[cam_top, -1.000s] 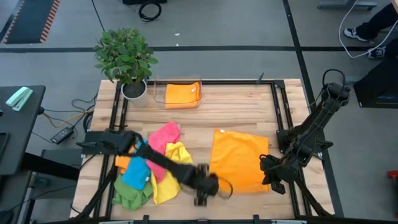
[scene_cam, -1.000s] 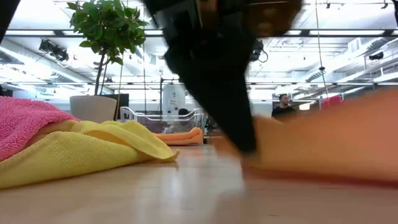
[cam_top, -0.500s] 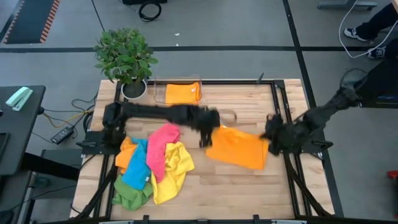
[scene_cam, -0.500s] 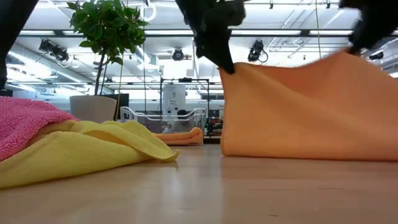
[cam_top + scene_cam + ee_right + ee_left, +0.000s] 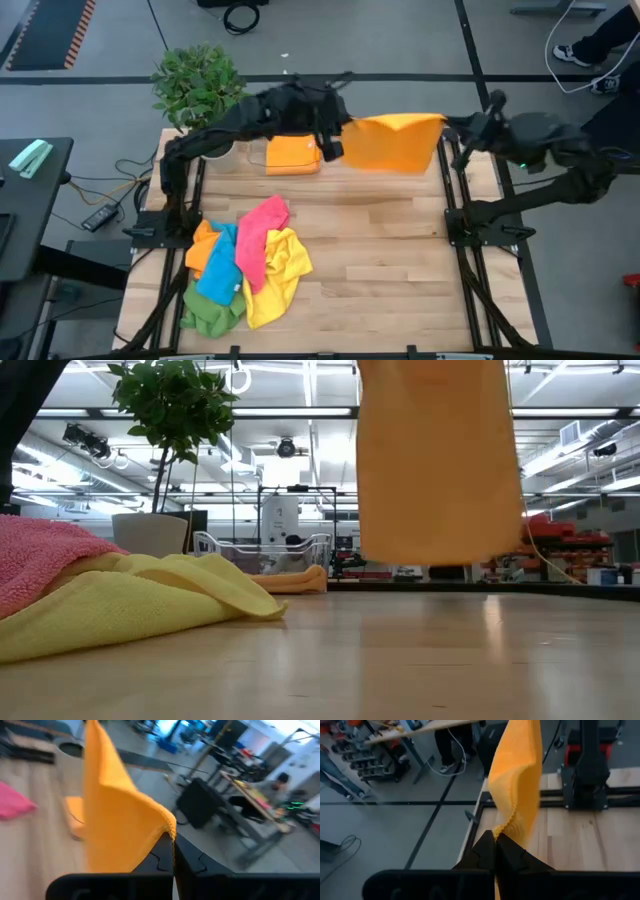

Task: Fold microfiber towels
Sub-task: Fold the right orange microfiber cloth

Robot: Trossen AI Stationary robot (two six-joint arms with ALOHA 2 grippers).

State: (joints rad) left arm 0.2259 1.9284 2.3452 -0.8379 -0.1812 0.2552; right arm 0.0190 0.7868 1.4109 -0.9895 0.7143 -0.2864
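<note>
Holding the orange towel [image 5: 395,142] aloft from above, my left pincer [image 5: 333,140] and right pincer [image 5: 450,135] each clamp a top corner. Low down, it hangs clear of the surface [image 5: 400,660]. Wrist views confirm both pinches. Next: lay it flat. No writing legible.

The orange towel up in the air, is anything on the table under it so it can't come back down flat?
Nothing visible. The orange towel hangs clear between the left gripper and right gripper, both shut on its corners. The wood below is bare; the towel pile and the folded orange towel sit off to the side.
</note>
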